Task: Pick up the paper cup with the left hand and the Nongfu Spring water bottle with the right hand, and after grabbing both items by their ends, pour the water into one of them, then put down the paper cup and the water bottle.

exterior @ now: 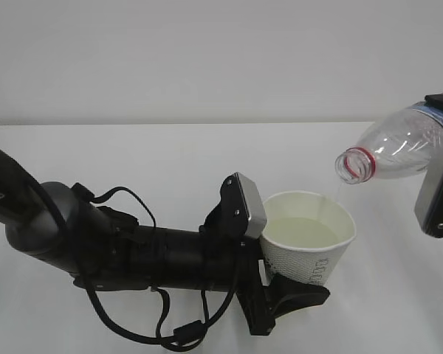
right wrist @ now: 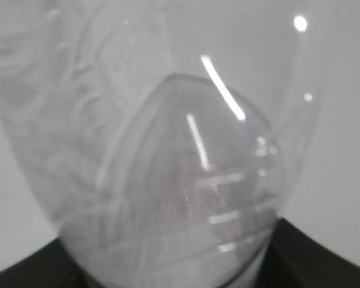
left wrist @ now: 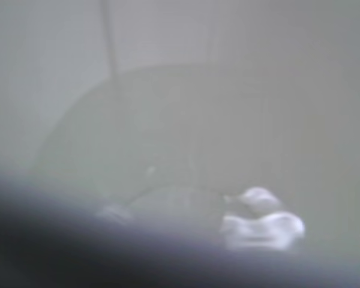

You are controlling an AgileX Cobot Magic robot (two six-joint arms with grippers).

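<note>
The left hand (exterior: 292,284) reaches in from the left of the exterior view and clamps the paper cup (exterior: 308,236) near its base, jaws standing fairly wide around it; the cup sits upright and off the white table (exterior: 170,162). Dark green print runs along the cup's lower side, too small to read. Letters ending in "PER" show in white on the arm at the far left edge. The right hand (exterior: 441,184) at the right edge grips the Nongfu Spring water bottle (exterior: 399,151) by its bottom end, the bottle lying nearly level with its red-ringed mouth tipped down above the cup's far rim. A thin stream of water (exterior: 338,193) falls from the mouth into the cup, which already holds pale liquid. Both wrist views are blurred; the right one shows clear ribbed plastic close up
</note>
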